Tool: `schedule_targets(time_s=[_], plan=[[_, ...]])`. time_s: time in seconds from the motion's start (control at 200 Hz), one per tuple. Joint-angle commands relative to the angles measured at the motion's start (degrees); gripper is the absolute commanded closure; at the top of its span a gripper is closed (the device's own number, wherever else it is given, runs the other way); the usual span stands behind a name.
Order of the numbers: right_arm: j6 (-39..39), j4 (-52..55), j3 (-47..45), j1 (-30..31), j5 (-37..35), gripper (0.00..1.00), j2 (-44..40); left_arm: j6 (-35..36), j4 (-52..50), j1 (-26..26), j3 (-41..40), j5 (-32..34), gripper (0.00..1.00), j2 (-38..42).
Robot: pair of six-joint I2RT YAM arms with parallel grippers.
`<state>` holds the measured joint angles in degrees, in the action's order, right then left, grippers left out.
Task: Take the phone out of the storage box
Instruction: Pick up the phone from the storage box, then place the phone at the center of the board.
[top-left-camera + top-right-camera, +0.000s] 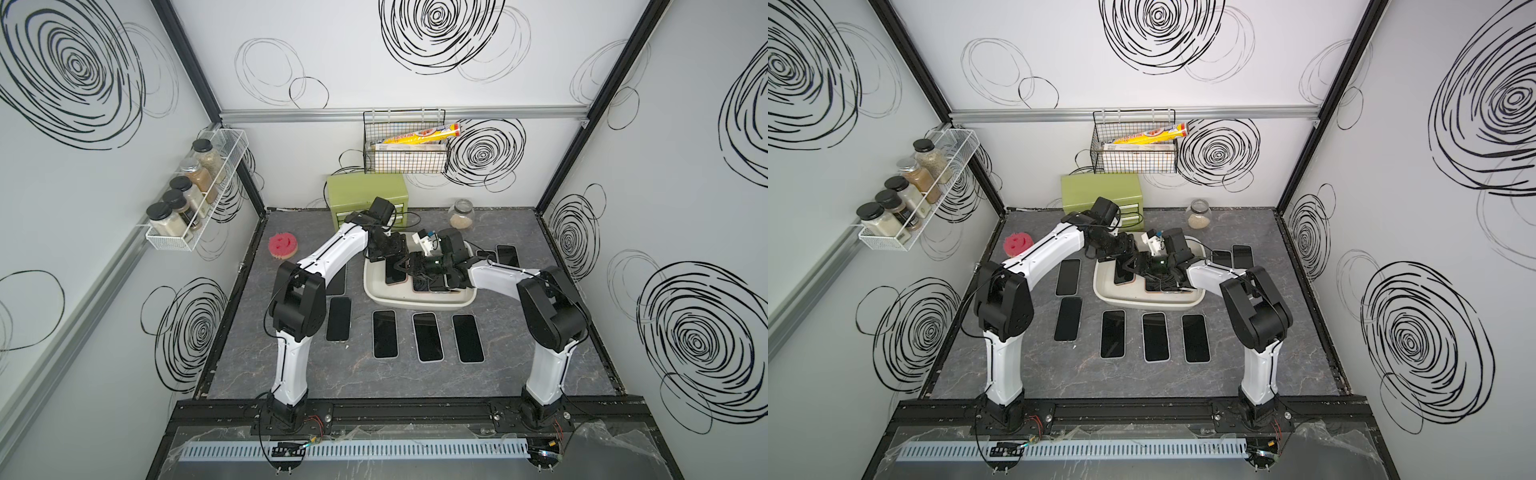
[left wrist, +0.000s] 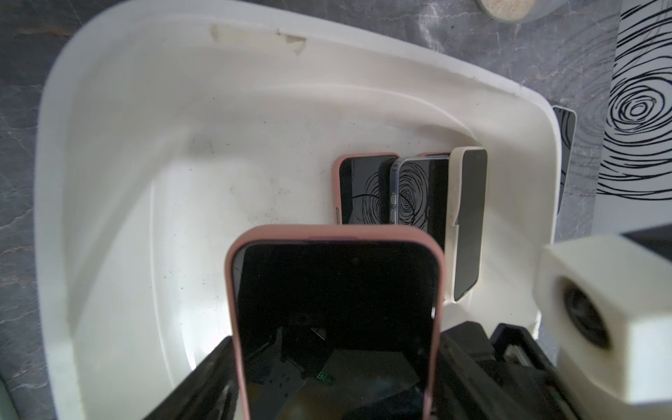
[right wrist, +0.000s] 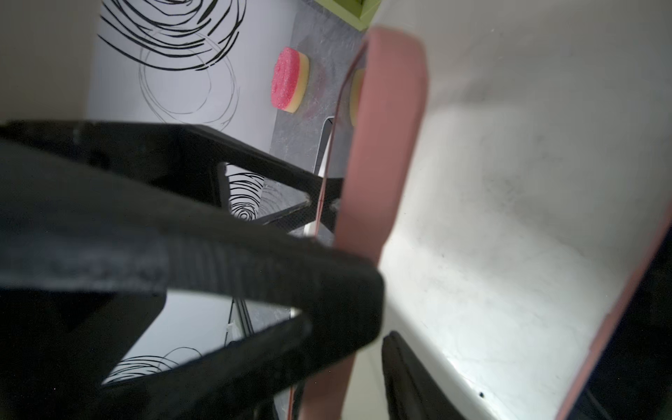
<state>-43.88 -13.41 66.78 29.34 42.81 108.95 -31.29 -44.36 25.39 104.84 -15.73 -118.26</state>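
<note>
The white storage box (image 1: 415, 307) (image 1: 1142, 305) (image 2: 54, 145) sits mid-table. A pink-cased phone (image 1: 392, 274) (image 1: 1123, 275) (image 2: 334, 291) (image 3: 382, 145) is tipped up inside it, its dark screen facing the left wrist camera. My left gripper (image 1: 390, 259) (image 1: 1124, 262) (image 2: 336, 349) is shut across the phone's width. My right gripper (image 1: 406, 269) (image 1: 1140, 268) (image 3: 378, 327) straddles the same phone's edge. One finger (image 3: 291, 276) lies against the screen side, and a small gap shows at the other. Three more phones (image 2: 418, 196) (image 1: 432, 286) lean in the box's corner.
Several phones (image 1: 428, 336) (image 1: 1155, 336) lie screen-up on the grey table in front of the box, others at its left (image 1: 338, 319) and right (image 1: 507, 254). Behind are a green drawer chest (image 1: 365, 195), a glass jar (image 1: 461, 214) and a pink sponge (image 1: 284, 245) (image 3: 289, 78).
</note>
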Motion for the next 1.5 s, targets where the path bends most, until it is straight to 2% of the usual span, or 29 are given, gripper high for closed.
schedule_targets(time_s=[0.0,0.08,0.135,0.23,0.29,0.33,0.385,0.691,0.856,1.011,1.131,1.287,1.497], plan=[[-1.4,-3.2,0.4,0.5,1.3,0.72,0.0,-1.1,3.2,-0.5,-0.9,-3.7,0.6,4.0],[-1.5,-3.1,-0.5,0.5,1.1,0.81,-0.5,-1.8,4.3,-0.7,-1.8,-4.6,0.59,4.5],[-1.5,-3.0,-1.3,0.6,1.0,0.84,-1.1,-2.1,4.6,-1.0,-2.1,-4.9,0.53,4.7],[-1.6,-2.7,-2.7,0.7,0.7,0.91,-2.6,-2.9,5.5,-1.7,-2.4,-6.3,0.34,4.9],[-1.0,-1.4,-3.5,0.8,0.2,0.94,-4.1,-3.8,6.3,-2.2,-2.6,-6.8,0.1,5.2],[-0.2,0.2,-4.1,0.8,-0.2,0.96,-5.4,-4.2,6.6,-2.6,-2.4,-6.7,0.01,5.5],[1.3,3.0,-5.0,0.8,-1.4,1.0,-7.7,-4.8,7.6,-3.3,-2.3,-6.9,0.01,6.0],[6.4,21.1,-7.9,0.8,-7.7,1.0,-23.5,-5.7,9.9,-5.1,-0.8,-8.2,0.01,7.2],[9.5,38.9,-6.8,0.8,-16.5,1.0,-35.7,-4.7,10.5,-5.6,-1.6,-7.9,0.01,8.3],[7.9,55.3,-8.8,0.6,-27.2,1.0,-45.7,-3.5,10.9,-5.7,-3.3,-8.0,0.01,9.1],[5.5,61.7,-11.3,-0.5,-32.3,1.0,-52.5,-2.8,11.6,-6.0,-5.2,-8.5,0.01,10.1],[6.5,66.5,-11.8,-3.8,-36.2,1.0,-54.7,-1.7,11.7,-6.3,-6.6,-9.4,0.01,10.9],[14.1,68.4,-12.5,-10.4,-39.7,1.0,-51.6,-0.4,11.9,-6.9,-9.5,-10.4,0.01,12.5]])
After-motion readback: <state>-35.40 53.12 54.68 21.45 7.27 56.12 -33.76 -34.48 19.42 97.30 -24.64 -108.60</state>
